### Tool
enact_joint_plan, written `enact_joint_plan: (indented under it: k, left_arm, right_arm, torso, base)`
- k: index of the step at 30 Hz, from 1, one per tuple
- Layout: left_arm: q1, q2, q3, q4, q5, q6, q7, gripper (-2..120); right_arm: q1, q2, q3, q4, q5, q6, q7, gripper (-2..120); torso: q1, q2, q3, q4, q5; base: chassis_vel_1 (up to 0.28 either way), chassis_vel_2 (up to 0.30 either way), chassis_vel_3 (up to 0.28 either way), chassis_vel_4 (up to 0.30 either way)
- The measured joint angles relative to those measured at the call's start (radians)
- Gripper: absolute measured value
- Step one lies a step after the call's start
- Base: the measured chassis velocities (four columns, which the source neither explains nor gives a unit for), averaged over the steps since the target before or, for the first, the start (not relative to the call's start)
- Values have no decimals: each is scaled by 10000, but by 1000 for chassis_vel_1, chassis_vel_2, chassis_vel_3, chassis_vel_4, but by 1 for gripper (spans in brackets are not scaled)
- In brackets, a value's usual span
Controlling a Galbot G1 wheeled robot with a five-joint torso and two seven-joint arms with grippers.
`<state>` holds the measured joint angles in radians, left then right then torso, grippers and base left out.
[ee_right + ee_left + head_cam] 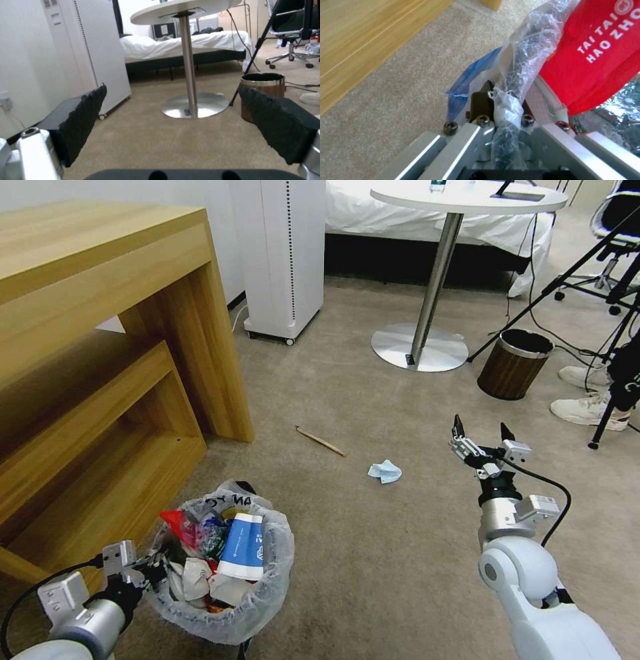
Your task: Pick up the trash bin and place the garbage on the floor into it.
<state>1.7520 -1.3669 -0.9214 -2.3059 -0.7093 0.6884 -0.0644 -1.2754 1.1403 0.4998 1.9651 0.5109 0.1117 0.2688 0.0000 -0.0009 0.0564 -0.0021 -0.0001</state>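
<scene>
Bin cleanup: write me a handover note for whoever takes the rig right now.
Left end effector: shut on the bin at its bagged rim, beside the wooden desk.
Right end effector: open, empty, held above the floor to the right of the mask.
Done: bin in hand and holding a red bag, a carton and crumpled wrappers.
Left: the blue mask and the stick lie on the carpet ahead of the bin, apart from each other. Both need picking up and dropping in.
</scene>
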Motion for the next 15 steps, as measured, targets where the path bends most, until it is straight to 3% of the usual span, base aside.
enact_joint_plan:
  k: [5, 15]
  left_arm:
    - [3, -85, 22, 8, 43, -3, 1, 1]
    - [-43, -130, 55, 25, 86, -27, 19, 1]
  right_arm:
    - [-26, -16, -13, 0, -4, 0, -13, 100]
    - [-49, -106, 9, -12, -10, 30, -32, 100]
  torso:
    - [-1, 0, 0, 1, 0]
    - [0, 0, 2, 3, 3]
  base:
    - [-101, 103, 94, -107]
    - [-194, 190, 203, -191]
